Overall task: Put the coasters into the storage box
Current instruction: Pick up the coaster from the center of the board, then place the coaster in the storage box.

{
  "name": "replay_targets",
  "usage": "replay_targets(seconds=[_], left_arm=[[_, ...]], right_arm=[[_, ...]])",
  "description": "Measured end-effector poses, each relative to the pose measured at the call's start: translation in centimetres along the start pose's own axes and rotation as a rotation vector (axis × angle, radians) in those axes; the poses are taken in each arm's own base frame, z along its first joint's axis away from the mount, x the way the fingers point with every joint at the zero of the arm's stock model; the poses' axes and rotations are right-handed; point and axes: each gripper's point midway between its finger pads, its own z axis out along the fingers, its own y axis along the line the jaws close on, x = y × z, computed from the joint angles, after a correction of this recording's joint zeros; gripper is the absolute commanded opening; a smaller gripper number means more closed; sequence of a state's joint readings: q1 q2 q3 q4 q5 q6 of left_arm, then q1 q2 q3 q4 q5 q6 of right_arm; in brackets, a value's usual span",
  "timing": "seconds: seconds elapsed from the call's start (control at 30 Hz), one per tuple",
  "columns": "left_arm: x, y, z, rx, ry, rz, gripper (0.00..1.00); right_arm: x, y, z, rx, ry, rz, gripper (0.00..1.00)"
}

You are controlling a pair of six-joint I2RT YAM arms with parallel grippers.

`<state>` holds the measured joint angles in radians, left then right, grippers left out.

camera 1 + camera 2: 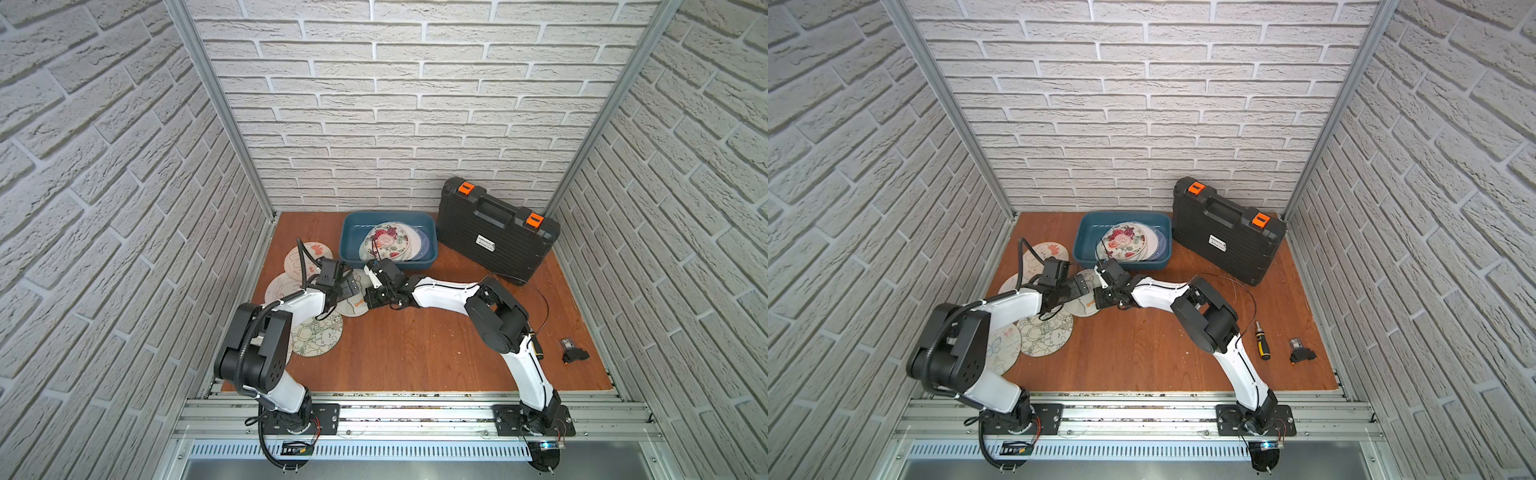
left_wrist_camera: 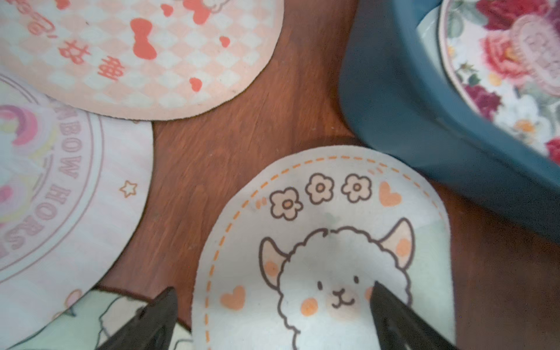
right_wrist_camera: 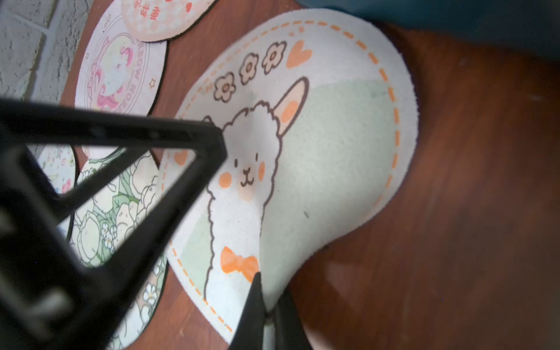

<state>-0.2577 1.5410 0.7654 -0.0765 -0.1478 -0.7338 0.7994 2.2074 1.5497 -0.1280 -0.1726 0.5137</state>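
The right gripper [image 3: 269, 288] is pinched shut on the rim of a thin round cream-and-mint alpaca coaster [image 3: 333, 136], curling that edge off the brown wooden table [image 3: 454, 212], apparently to lift it. The left gripper [image 2: 274, 288] hovers above it, wide open and empty, perhaps to steady it. The shallow teal plastic storage box [image 1: 350, 243], partly filled, sits just beside it.

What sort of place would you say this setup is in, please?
Probably a robot test cell rather than a home: brick-pattern wall panels held by metal posts, a wooden tabletop, and an aluminium rail along its front edge carrying the left arm and right arm.
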Motion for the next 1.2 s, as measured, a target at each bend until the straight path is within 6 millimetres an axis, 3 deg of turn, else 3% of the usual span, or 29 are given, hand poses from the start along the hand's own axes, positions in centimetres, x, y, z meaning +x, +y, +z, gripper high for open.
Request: replay_targets(seconds=[0.23, 0.5, 0.63, 0.83, 1.1, 1.2], left_arm=[[-2.8, -0.8, -4.7, 0.049, -0.113, -0.004, 0.98], [-3.9, -0.2, -8.3, 0.043, -0.183, -0.004, 0.98], [-3.6, 0.3, -8.8, 0.033, -0.184, -0.004, 0.98], [-3.1, 0.9, -8.8, 0.013, -0.169, 0.0, 0.98], [-2.8, 1.1, -8.7, 0.001, -0.156, 0.004, 0.98], [-2.7, 1.1, -8.7, 0.0, -0.155, 0.007, 0.98]], right_arm=[[-0.7, 0.4, -4.2, 0.045, -0.032, -0.073, 0.06], [-3.2, 1.6, -9.3, 0.069, -0.119, -0.144, 0.06], [-4.2, 2.0, -11.2, 0.077, -0.159, -0.166, 0.06], [-6.1, 1.3, -12.7, 0.104, -0.199, -0.157, 0.06], [-10.9, -0.8, -14.9, 0.151, -0.328, -0.123, 0.06], [-12.6, -1.8, -14.8, 0.17, -0.377, -0.111, 0.06]])
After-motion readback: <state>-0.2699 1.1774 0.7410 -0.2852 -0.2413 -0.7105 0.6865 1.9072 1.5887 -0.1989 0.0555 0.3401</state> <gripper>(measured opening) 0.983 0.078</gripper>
